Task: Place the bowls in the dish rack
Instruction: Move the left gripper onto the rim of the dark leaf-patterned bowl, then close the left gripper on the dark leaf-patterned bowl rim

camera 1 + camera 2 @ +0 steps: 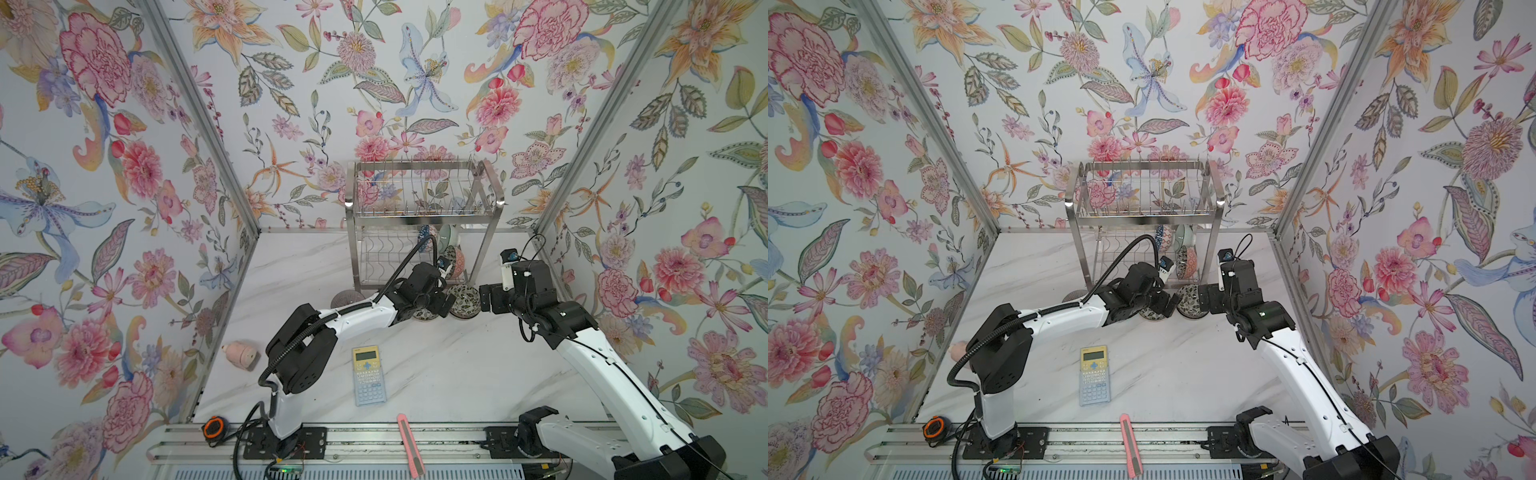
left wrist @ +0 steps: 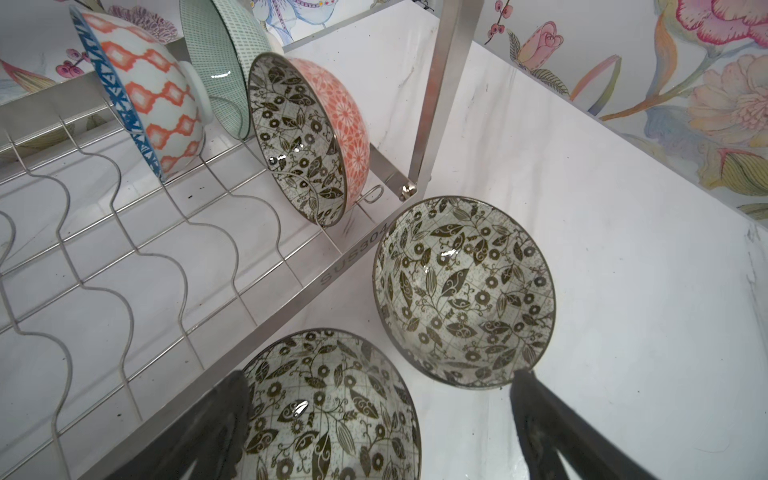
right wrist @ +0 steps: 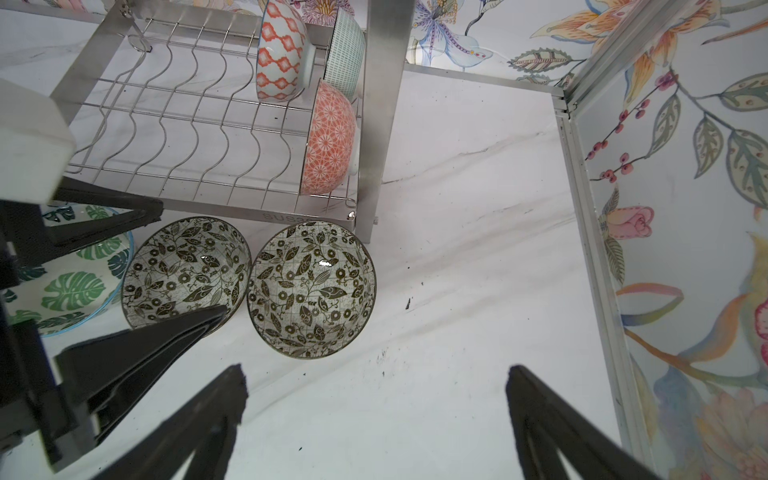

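- Left gripper [image 2: 382,376]: spread wide, one black-floral bowl [image 2: 332,411] below its fingers, not clamped.
- Right gripper [image 3: 376,370]: wide open, empty; second black-floral bowl [image 3: 311,291] just ahead.
- Both upright on the table [image 3: 457,249], side by side.
- Beyond both grippers: dish rack [image 3: 380,124], three bowls [image 3: 328,141] on edge in its lower tier.

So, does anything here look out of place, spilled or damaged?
Nothing looks spilled or broken. A calculator, a pink box cutter and a tape measure lie at the front; none belongs with dishes.
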You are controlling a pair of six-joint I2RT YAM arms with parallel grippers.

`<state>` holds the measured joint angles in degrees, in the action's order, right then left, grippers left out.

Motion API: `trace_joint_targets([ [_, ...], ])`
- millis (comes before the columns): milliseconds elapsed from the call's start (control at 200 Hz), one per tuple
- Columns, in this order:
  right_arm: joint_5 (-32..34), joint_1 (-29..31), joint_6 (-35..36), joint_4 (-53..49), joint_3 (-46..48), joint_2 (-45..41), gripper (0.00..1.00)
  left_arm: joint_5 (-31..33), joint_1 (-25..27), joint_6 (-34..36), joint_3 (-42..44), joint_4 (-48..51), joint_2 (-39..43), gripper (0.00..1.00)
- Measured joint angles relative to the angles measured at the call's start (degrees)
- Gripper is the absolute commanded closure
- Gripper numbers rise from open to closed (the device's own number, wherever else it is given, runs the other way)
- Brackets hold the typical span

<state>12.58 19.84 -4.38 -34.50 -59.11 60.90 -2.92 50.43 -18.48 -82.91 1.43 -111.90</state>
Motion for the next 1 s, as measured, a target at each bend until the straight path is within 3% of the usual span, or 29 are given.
trace_joint_targets([
  [85,0.0,0.0,0.0,0.0,0.0,0.0,0.01,-0.2,0.1,-0.1,-3.7,1.0,-2.5,0.16],
  [330,0.0,-0.1,0.0,0.0,0.0,-0.1,0.01,-0.5,0.2,0.0,-13.8,6.5,-10.0,0.31],
  [1001,-0.2,-0.6,0.0,0.0,0.0,-0.3,0.01,1.9,0.2,1.3,-22.8,14.3,-19.1,0.57],
])
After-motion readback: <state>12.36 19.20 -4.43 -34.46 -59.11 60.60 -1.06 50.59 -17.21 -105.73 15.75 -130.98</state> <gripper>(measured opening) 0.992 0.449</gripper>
